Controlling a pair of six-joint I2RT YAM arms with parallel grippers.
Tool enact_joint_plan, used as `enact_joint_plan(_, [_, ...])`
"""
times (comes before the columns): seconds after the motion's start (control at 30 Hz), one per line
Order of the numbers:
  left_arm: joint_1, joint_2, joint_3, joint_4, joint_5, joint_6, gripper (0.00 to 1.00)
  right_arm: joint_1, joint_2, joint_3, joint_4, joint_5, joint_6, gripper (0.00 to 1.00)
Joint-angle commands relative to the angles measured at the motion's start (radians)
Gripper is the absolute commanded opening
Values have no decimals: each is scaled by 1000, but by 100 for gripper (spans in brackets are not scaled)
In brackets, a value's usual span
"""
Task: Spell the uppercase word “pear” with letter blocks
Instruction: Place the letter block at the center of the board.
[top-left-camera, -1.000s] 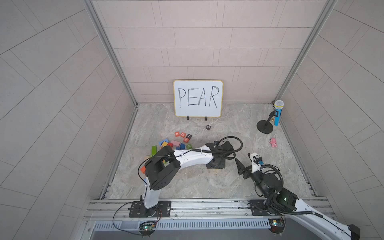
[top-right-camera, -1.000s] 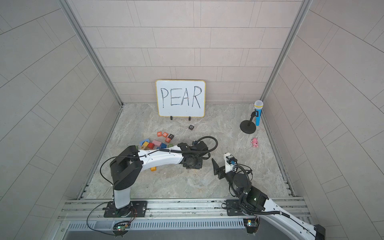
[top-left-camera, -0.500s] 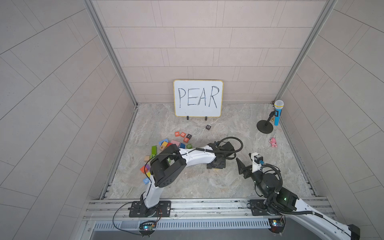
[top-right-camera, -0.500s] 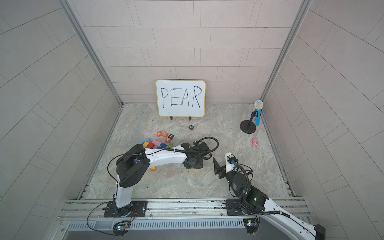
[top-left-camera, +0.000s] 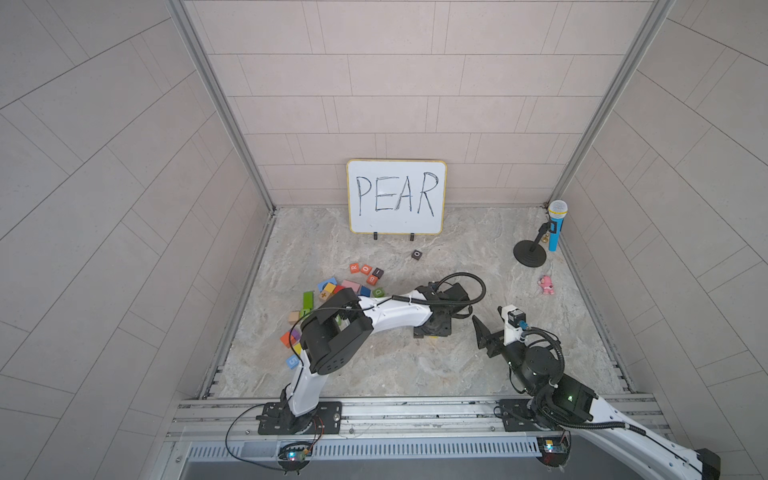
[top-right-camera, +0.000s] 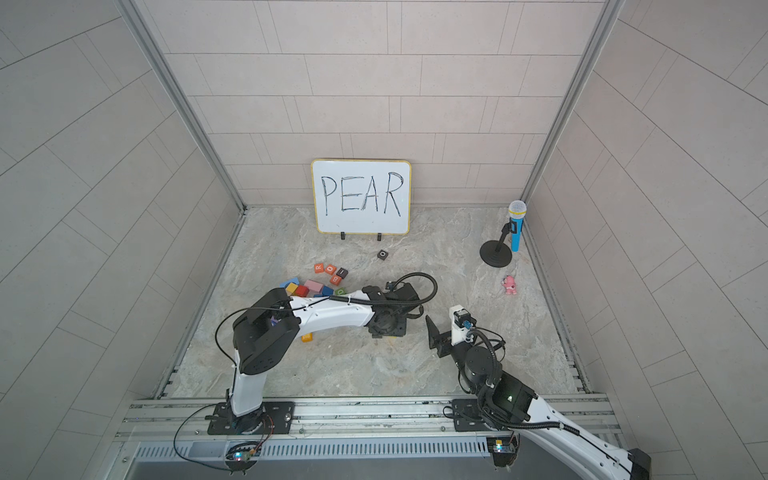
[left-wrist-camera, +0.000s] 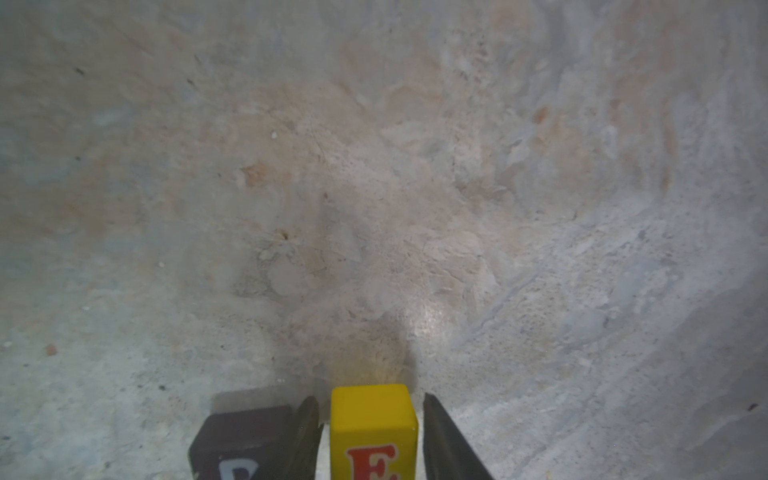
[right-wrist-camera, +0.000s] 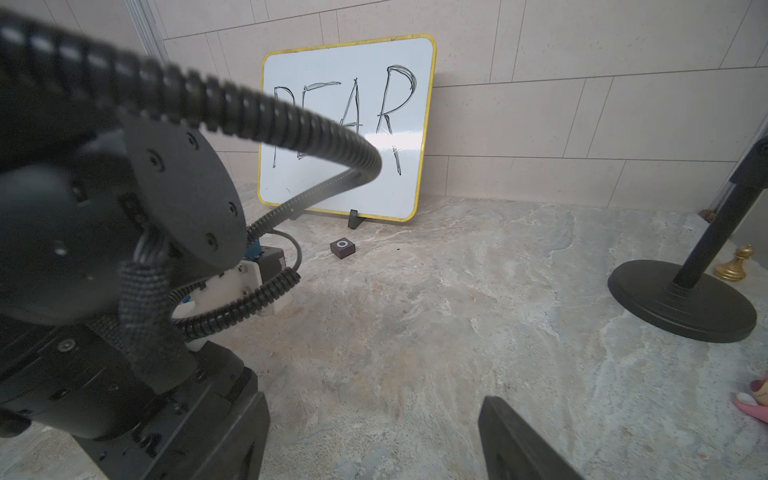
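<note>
In both top views, a mottled, stone-look worktop (top-left-camera: 374, 365) is walled by pale tiles. The left gripper (top-left-camera: 432, 330) points down near the worktop's middle and hides most of what lies beneath it. A loose heap of coloured cubes (top-left-camera: 332, 291) sits toward the left edge, with the orange-red R block (top-left-camera: 354, 267) on the side nearest the back edge. The right gripper (top-left-camera: 484, 336) hovers near the left one, toward the right edge. A whiteboard (top-left-camera: 397, 197) reading PEAR leans at the back edge.

In the left wrist view, the yellow E block (left-wrist-camera: 372, 419) rests on the worktop between two dark, tapered fingers (left-wrist-camera: 449, 440). A thin gap shows on each side, so the jaws are parted and not gripping. The black P block (left-wrist-camera: 241, 436) sits just beside it, with one finger in the slot between the cubes. Both letters face up. The cubes look like painted wood, matte and flat-sided with softly rounded edges.

The step appears to be releasing E next to P. It is probably best to widen the jaws only slightly, then rise straight up so neither cube twists.

In the right wrist view, the right gripper's blunt black fingers stand wide apart with nothing between them. A dark cube marked O (right-wrist-camera: 343, 248) sits alone near the back edge. A heavy, round microphone stand base (right-wrist-camera: 681, 303) is also visible.
</note>
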Motion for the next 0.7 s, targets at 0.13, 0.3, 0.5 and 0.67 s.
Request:
enact_joint_plan(0.13, [-9,7,46,-39,-16,6,50,6,1,-11,-47,18,10,83])
enact_joint_plan(0.3, [-8,-15,50,-45,-17,5,50,5,1,-14,-43,25,8,83])
enact_joint_plan(0.5, [-8,-36,52,-53,-18,5,50,6,1,-16,-40,26,8,83])
enact_joint_plan(0.67, [-8,-80,69,-73,-46,11,50,6,8,-11,-51,32,34,83])
